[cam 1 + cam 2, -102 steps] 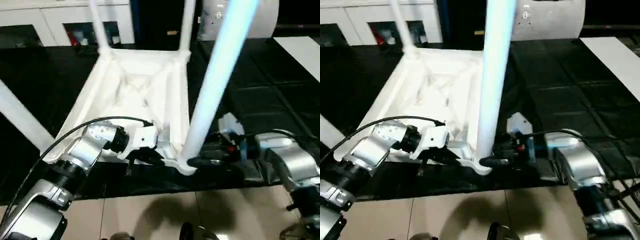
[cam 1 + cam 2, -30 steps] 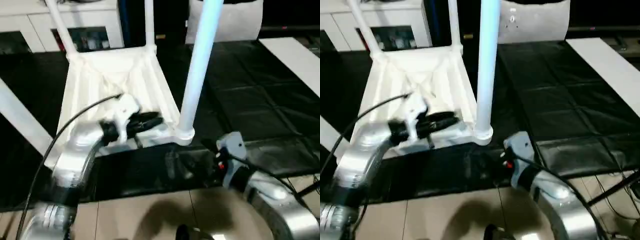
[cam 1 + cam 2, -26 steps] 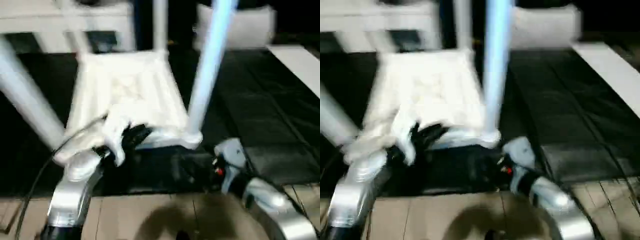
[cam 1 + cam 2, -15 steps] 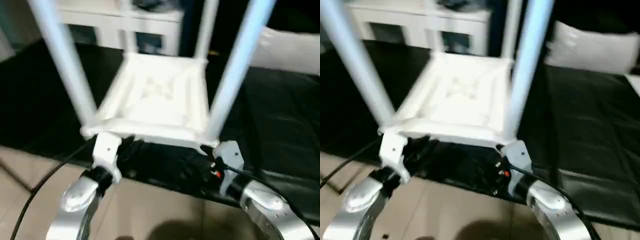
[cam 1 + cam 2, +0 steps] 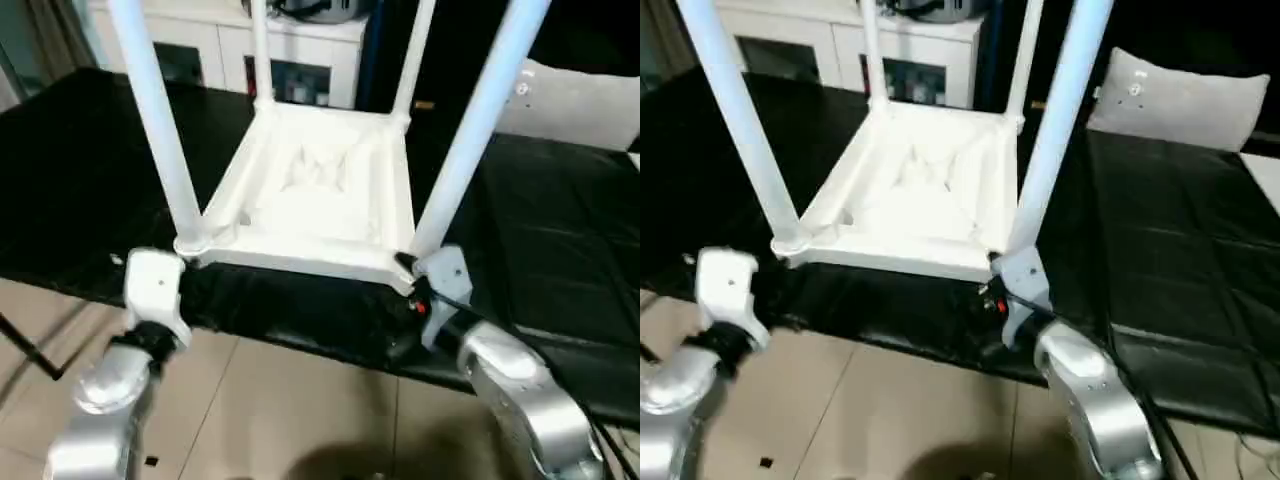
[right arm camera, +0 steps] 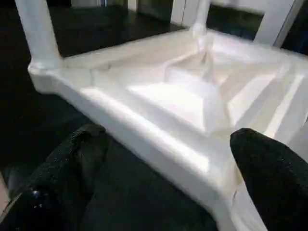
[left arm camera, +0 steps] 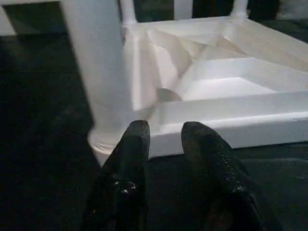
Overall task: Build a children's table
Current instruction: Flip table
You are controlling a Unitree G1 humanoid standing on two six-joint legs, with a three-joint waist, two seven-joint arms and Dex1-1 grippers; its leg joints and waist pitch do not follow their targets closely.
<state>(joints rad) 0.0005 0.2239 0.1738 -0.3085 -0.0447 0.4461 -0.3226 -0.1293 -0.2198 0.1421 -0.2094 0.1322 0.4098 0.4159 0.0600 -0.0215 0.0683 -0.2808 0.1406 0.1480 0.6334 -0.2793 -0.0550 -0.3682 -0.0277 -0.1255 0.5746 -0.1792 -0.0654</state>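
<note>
White children's table point(image 5: 320, 200) upside down | near edge between left hand point(image 7: 163, 137) | right hand point(image 6: 168, 159)

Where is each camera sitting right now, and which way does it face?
Head eye views: on the head, facing forward and down at the upturned children's table on the black work surface; both silver forearms show.
Left wrist view: behind the left hand, facing the table's near edge and one leg.
Right wrist view: behind the wide-open right hand, facing the ribbed underside.
All views share the table.
</note>
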